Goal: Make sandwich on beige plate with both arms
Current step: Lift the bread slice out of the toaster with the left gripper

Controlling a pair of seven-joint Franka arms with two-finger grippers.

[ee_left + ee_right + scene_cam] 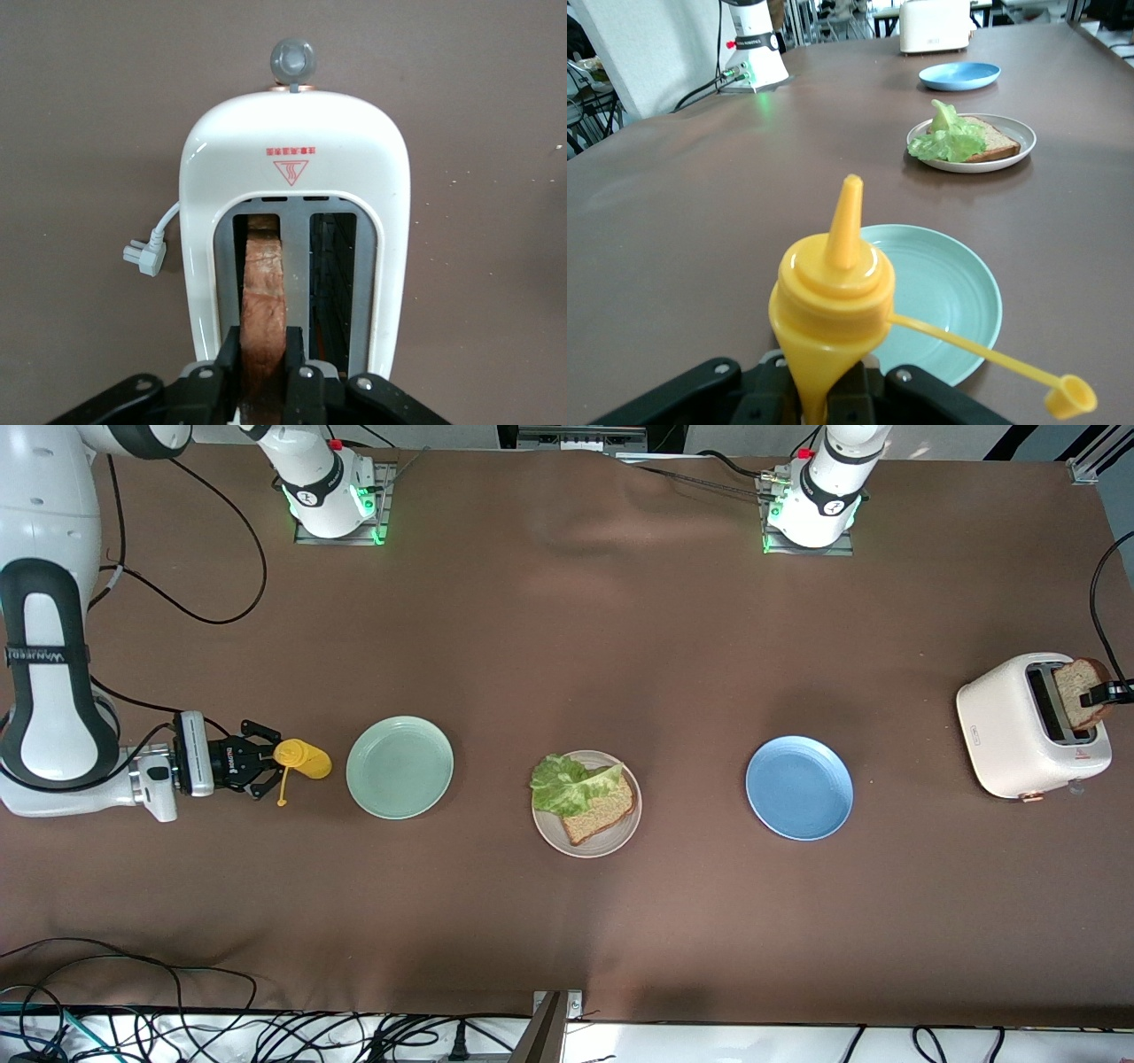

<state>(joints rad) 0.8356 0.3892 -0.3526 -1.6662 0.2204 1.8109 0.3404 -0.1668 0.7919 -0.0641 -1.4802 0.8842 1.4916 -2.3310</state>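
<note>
Left gripper (263, 376) closing on bread slice (264, 292) in toaster (1019, 731), frame's right edge; right gripper (824, 398) pinches mustard bottle (833, 292), mid-left; plate (620, 837) w/ bread, lettuce at center.

Three plates lie in a row: the middle plate (586, 841) carries a bread slice (605, 812) with lettuce (567, 784) on it. My left gripper (1109, 692) is closing on a second slice (1077, 687) in the toaster (1005, 731); my right gripper (266, 765) grips a bottle (306, 758) beside the end plate (400, 767).

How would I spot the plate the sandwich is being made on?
Three round plates sit in a row across the brown table. The beige plate is the middle one, between the mint-green plate and the blue plate. Only it holds food: a bread slice under lettuce.
</note>
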